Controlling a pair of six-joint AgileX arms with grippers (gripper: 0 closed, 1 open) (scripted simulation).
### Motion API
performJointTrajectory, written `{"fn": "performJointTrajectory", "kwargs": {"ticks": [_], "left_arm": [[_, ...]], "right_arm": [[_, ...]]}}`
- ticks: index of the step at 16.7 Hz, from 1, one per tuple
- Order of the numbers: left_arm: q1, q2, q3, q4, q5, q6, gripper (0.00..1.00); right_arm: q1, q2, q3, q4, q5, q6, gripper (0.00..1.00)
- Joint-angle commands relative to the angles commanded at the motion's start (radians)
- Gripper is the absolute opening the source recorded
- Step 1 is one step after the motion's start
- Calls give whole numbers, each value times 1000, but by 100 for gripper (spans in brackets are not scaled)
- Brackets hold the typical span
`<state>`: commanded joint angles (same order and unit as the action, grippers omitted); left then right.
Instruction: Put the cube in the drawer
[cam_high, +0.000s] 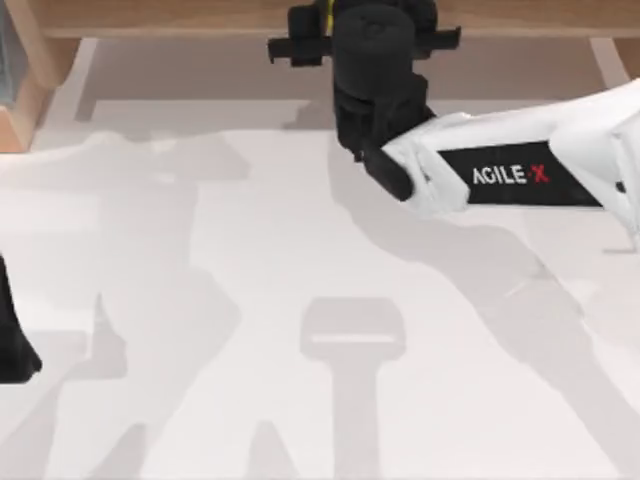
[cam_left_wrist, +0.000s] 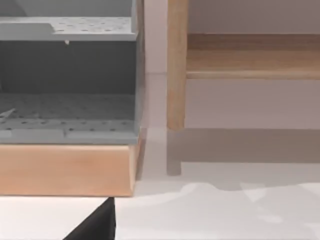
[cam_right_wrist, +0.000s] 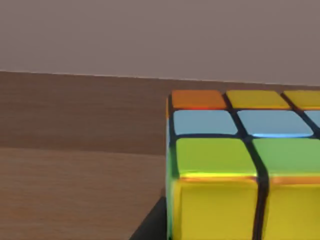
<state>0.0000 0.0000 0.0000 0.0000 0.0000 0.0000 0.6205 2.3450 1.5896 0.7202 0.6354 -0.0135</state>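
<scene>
While the right arm is reaching across to the far edge of the table (cam_high: 320, 300), its right gripper (cam_high: 365, 45) is hanging over the wooden surface (cam_high: 200, 15) that is running along that edge, near the middle of it. A thin yellow sliver is peeking out beside the black gripper in the top view, and the right wrist view is looking at the cube (cam_right_wrist: 240, 165) from very close, with wood under and behind it. By my judgement the gripper is clamped on the cube and carrying it, though the fingers themselves are hidden. Whether that wood belongs to the drawer I cannot tell. The left arm is sitting parked at the table's left edge, its left gripper (cam_high: 12, 345) idle; whether its fingers are apart I cannot tell. Its wrist camera is facing a grey cabinet (cam_left_wrist: 70, 85) at the far left corner.
</scene>
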Motion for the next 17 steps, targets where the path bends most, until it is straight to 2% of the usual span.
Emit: {"fn": "performJointTrajectory", "kwargs": {"ticks": [3, 10, 13, 17], "left_arm": [[0, 0, 0, 0, 0, 0, 100], [0, 0, 0, 0, 0, 0, 100], [0, 0, 0, 0, 0, 0, 100], [0, 0, 0, 0, 0, 0, 100]], "right_arm": [[8, -14, 5, 9, 26, 30, 0], [9, -27, 29, -27, 16, 14, 0], [31, -57, 75, -131, -8, -34, 0], [90, -91, 138, -365, -70, -136, 0]]}}
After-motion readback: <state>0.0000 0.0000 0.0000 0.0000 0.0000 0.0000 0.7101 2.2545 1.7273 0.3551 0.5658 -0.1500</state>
